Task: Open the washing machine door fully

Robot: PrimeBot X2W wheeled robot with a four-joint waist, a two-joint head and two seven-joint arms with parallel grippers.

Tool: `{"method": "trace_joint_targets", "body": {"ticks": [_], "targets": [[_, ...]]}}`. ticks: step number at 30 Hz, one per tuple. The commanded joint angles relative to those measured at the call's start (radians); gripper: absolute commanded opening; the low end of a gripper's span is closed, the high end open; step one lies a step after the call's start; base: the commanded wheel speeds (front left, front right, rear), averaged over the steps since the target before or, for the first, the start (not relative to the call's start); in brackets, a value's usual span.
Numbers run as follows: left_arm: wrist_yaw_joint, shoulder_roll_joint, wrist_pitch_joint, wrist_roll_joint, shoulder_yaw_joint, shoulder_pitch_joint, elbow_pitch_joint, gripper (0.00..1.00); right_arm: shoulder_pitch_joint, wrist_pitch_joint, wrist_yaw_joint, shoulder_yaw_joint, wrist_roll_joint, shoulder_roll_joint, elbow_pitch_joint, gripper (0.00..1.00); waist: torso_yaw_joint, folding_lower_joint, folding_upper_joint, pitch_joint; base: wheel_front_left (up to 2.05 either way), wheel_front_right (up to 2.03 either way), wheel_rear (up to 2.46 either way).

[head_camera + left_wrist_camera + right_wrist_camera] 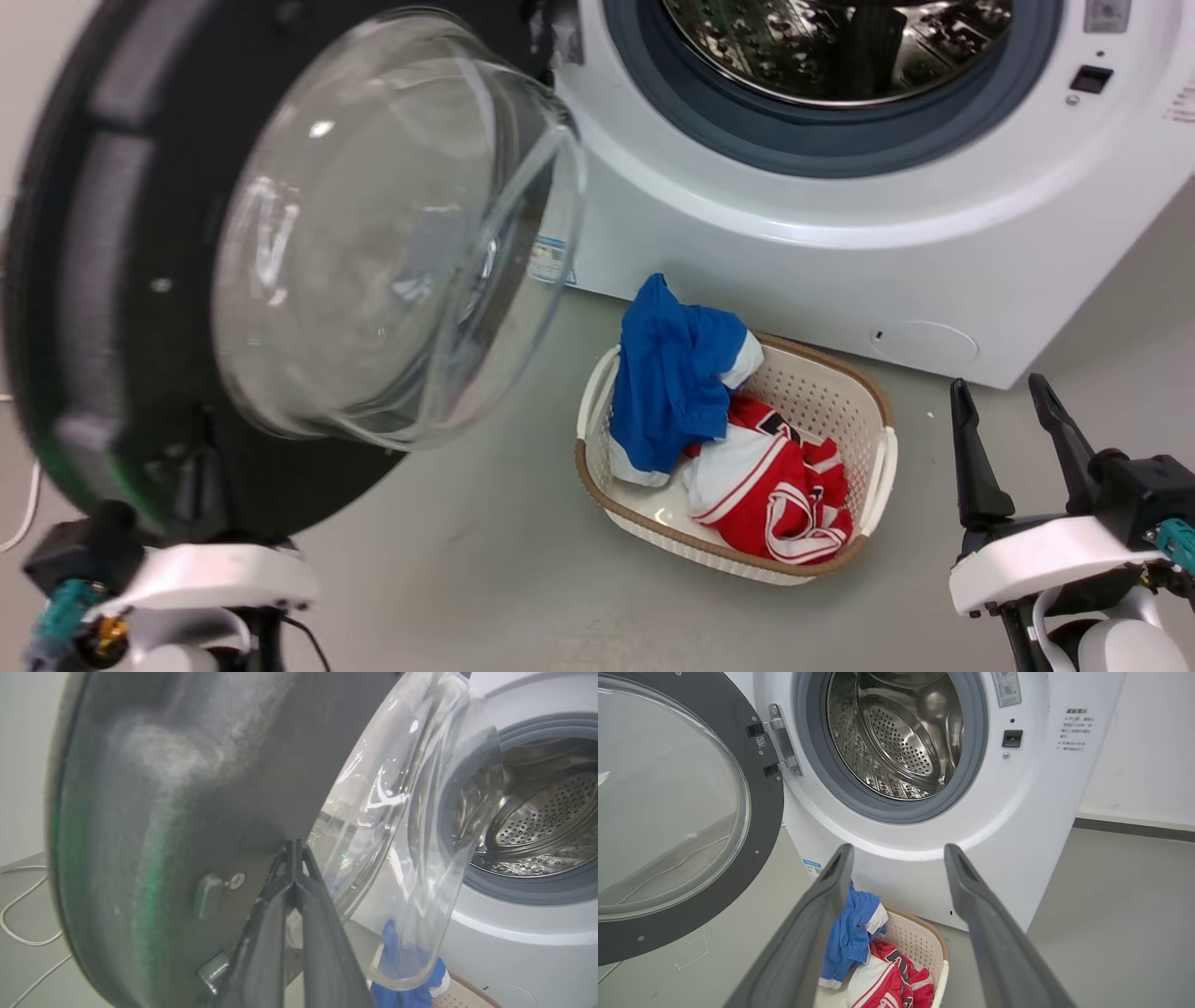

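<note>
I judge this job to be nearly done. The door point(308, 252) is well clear of the machine point(840, 252), hanging out to the left on its hinge point(782, 742). Its inner black ring and glass bowl face back towards me, and the drum point(901, 732) mouth is wide open with nothing across it. In the left wrist view the left gripper point(295, 847) has its fingers point(322, 933) clenched together on nothing. The tips rest against the door's dark inner face, just beside the glass, which reads to me as a push rather than a hold. The door looks smeared in the head view, so I can't fix its exact angle. From the right wrist view it seems past square to the machine front. What's left, as I see it, is the last bit of swing until the hinge stops, and I can't tell how much travel remains. The right gripper point(997, 385) hangs low on the right with its fingers spread and empty, well apart from the door. The basket point(868, 401) of clothes sits on the floor near the machine front, out of the door's way.
</note>
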Motion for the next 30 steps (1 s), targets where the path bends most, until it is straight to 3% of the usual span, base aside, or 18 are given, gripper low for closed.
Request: {"method": "trace_joint_targets", "body": {"ticks": [1,9,15,24,30], "targets": [[0.000,0.012,-0.007,-0.004,0.051,-0.033,0.029,0.00,-0.020,-0.001,0.000,-0.002,0.001,0.001,-0.003,1.00,-0.022,0.0000,0.0000,0.019,0.00,0.00,0.00],[-0.041,0.036,-0.008,0.035,0.238,-0.084,0.112,0.00,-0.034,-0.003,0.000,-0.008,-0.001,0.001,0.009,1.00,-0.058,0.0000,0.0000,0.042,0.00,0.00,0.00],[-0.084,0.068,-0.009,0.047,0.319,-0.117,0.185,0.00,-0.042,-0.004,0.000,-0.011,-0.002,0.001,0.015,1.00,-0.063,0.0000,0.0000,0.046,0.00,0.00,0.00],[-0.126,0.064,-0.006,0.106,0.346,-0.158,0.277,0.00,-0.039,0.001,0.000,0.006,0.004,0.001,0.036,1.00,-0.071,0.0000,0.0000,0.019,0.00,0.00,0.00],[-0.122,0.003,-0.006,0.162,0.343,-0.082,0.221,0.00,-0.015,-0.005,0.000,0.017,0.018,0.001,0.061,1.00,-0.088,0.0000,0.0000,-0.028,0.00,0.00,0.00]]}}
